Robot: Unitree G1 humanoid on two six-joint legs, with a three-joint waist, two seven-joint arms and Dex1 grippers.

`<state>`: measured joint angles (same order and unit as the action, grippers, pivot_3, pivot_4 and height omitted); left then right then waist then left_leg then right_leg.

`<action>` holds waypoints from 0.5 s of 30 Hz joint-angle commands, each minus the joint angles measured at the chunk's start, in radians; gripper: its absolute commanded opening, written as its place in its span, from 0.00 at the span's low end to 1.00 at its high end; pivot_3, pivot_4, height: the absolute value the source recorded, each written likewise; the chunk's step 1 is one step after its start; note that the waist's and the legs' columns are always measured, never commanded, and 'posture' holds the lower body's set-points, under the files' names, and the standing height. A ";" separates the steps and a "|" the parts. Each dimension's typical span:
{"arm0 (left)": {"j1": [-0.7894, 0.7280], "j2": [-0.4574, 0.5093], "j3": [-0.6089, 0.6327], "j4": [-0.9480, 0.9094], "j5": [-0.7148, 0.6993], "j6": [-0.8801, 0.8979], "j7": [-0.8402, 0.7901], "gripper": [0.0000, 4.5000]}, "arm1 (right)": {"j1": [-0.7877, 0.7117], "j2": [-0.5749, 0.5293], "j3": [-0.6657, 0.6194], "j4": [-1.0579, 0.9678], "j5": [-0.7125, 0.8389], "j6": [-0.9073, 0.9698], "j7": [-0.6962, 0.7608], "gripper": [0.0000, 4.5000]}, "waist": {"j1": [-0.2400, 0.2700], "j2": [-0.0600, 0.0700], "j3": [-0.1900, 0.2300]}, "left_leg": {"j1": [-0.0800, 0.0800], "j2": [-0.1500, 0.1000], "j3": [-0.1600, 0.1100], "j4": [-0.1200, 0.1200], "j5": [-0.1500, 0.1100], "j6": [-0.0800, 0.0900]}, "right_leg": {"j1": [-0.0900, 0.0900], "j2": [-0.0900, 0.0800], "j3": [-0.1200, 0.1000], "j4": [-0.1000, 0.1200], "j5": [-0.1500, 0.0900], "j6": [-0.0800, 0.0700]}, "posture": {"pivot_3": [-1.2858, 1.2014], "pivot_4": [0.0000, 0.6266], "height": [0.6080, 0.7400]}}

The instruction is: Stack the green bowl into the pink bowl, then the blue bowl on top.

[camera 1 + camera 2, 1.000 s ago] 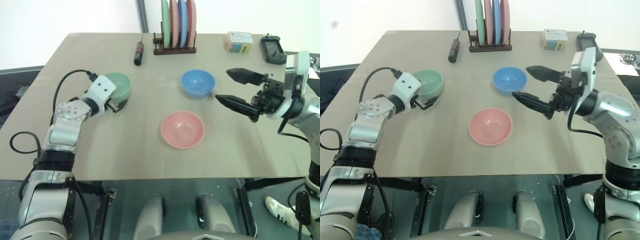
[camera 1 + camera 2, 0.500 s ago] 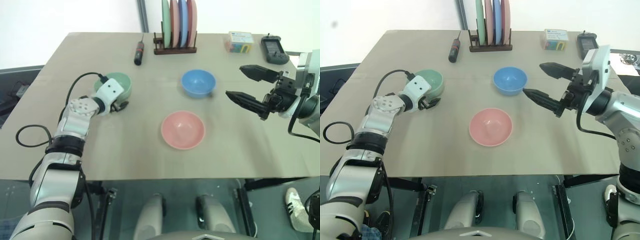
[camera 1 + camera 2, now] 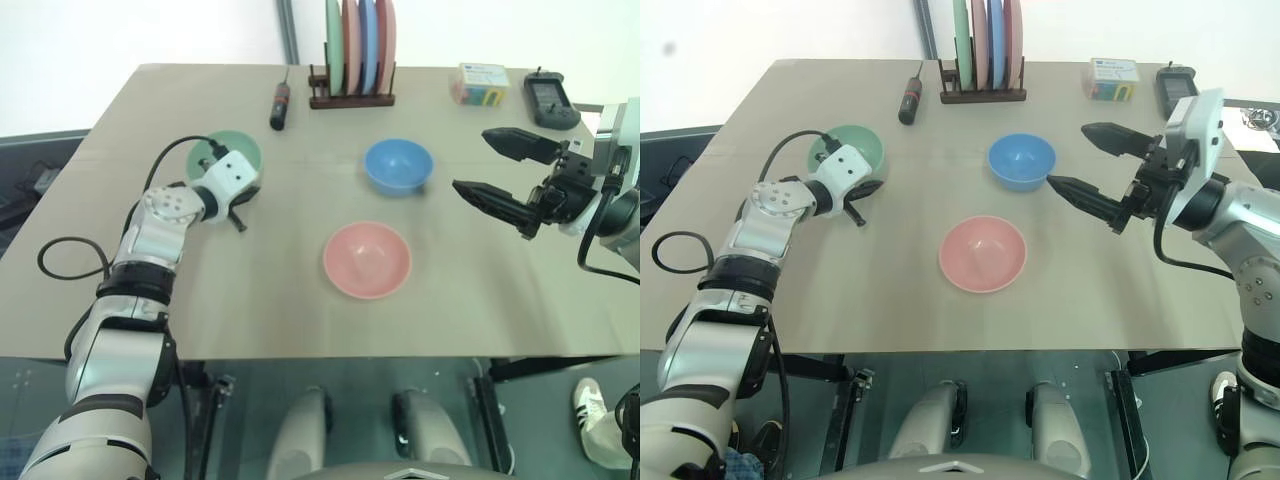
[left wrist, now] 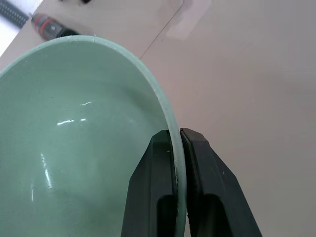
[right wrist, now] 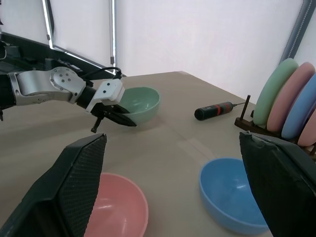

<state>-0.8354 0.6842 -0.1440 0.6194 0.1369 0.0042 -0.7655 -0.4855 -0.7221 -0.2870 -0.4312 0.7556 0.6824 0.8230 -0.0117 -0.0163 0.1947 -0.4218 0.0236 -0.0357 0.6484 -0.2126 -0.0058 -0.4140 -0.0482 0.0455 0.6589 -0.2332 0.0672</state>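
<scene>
**A:** Where does the left gripper point(image 4: 177, 148) stand?

**B:** Pinched on the rim of the green bowl point(image 3: 228, 157), one finger inside the wall and one outside, and the bowl still sits on the table

**A:** Which way to the pink bowl point(image 3: 366, 259) from there?

**B:** Off to the gripper's right and nearer the robot, mouth up and empty; the left arm is the nearer one and already has the load, so I judge the carry is a short slide across to the right

**A:** And the right gripper point(image 3: 500, 172)?

**B:** Fingers spread wide, holding nothing, hovering just right of the blue bowl point(image 3: 398, 165)

**A:** Anything in the path?

**B:** Bare tabletop between the two bowls; the screwdriver point(image 3: 279, 105), the plate rack point(image 3: 352, 97) and the small box point(image 3: 479, 83) sit well beyond, at the far edge
</scene>
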 commanded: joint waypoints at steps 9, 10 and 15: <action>0.026 -0.025 -0.153 -0.656 -0.150 0.091 -0.408 0.02 | -0.032 -0.009 0.030 -0.004 0.007 -0.046 0.010 1.00 | -0.008 0.000 0.000 | -0.002 0.000 0.000 0.001 0.000 0.000 | -0.002 0.000 0.001 0.001 0.000 0.000 | 0.52 0.24 1.00; 0.036 -0.023 -0.165 -0.706 -0.176 0.104 -0.441 0.02 | -0.032 -0.010 0.032 -0.003 0.006 -0.048 0.010 1.00 | -0.009 0.000 0.000 | -0.001 0.000 0.000 0.001 0.000 0.000 | -0.002 0.000 0.001 0.001 0.000 0.000 | 0.52 0.24 1.00; 0.070 -0.004 -0.182 -0.872 -0.280 0.183 -0.554 0.02 | -0.031 -0.017 0.031 -0.002 0.006 -0.055 0.011 1.00 | -0.008 0.000 0.000 | -0.001 0.000 0.000 0.002 0.000 0.000 | -0.002 0.000 0.001 0.002 0.000 0.000 | 0.52 0.24 1.00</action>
<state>-0.7625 0.6671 -0.3415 -0.1855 -0.1038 0.1707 -1.2934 -0.4956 -0.7245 -0.2422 -0.4146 0.7542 0.6497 0.8327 -0.0193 -0.0161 0.1948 -0.4227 0.0237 -0.0351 0.6503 -0.2125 -0.0056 -0.4158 -0.0478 0.0466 0.6607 -0.2333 0.0673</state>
